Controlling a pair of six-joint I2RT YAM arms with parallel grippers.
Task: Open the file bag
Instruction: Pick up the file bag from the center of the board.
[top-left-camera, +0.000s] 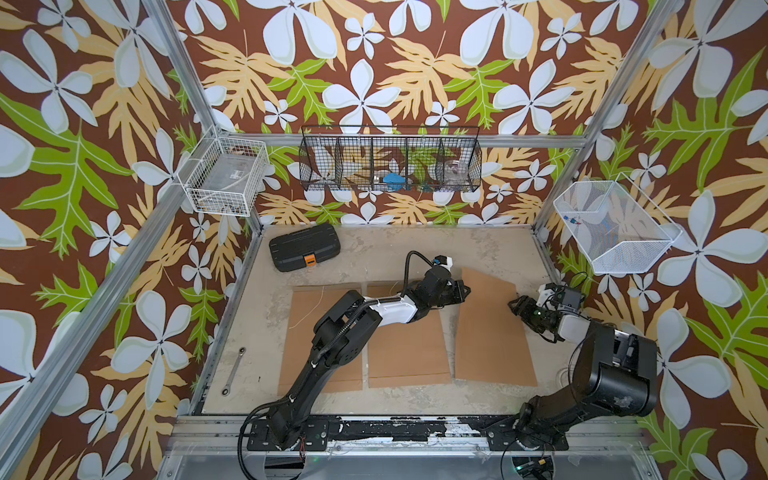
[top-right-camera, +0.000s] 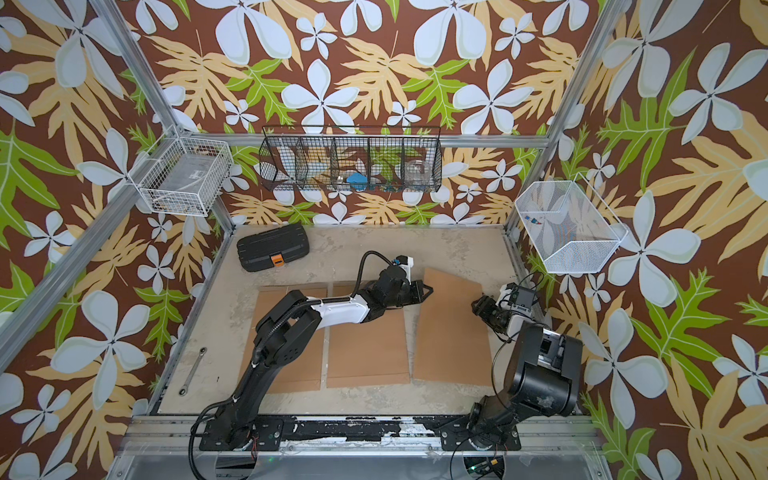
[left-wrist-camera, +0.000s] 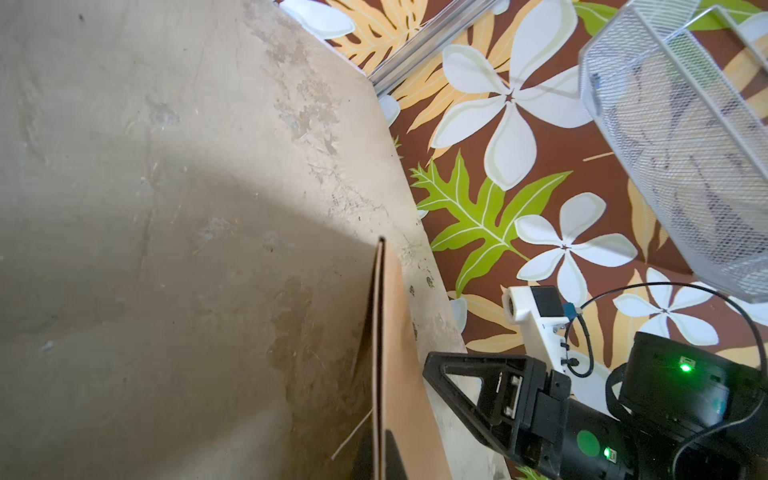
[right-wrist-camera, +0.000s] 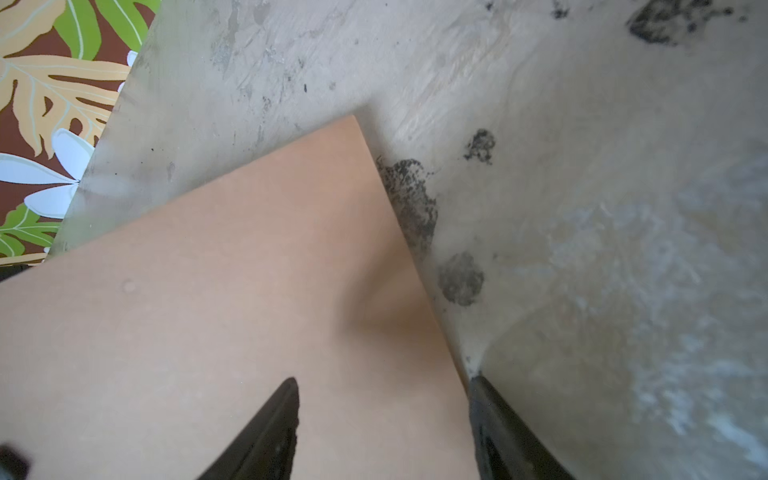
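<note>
Because the file bag to be opened lies farthest right of three, nothing on the left of the table (top-left-camera: 266, 316) is involved. A wrench (top-left-camera: 232, 370) and a black tool case (top-left-camera: 303, 247) are set well apart from the work. The leftmost bag (top-left-camera: 299, 324) and the middle bag (top-left-camera: 407, 357) are seen lying flat, side by side, and are crossed by the left arm (top-left-camera: 386, 311) on its way over.

The left gripper (top-left-camera: 465, 289) is brought to the far left corner of the file bag (top-left-camera: 490, 332) and is clamped shut on it. In the left wrist view the paper is seen edge-on, two layers showing, running down between the dark fingers. That corner appears raised a little off the table. It is judged to be pinched there so that one layer can be drawn away from the other.

Further right, the right gripper (top-left-camera: 515, 305) is held just at the bag's right edge with its jaws apart and nothing between them. In the right wrist view one finger (right-wrist-camera: 274, 428) is seen over the paper and the other beside the edge, over bare table. It is probably placed so that the bag can be caught or pinned against sliding once the corner is pulled. The bag is not yet opened.
</note>
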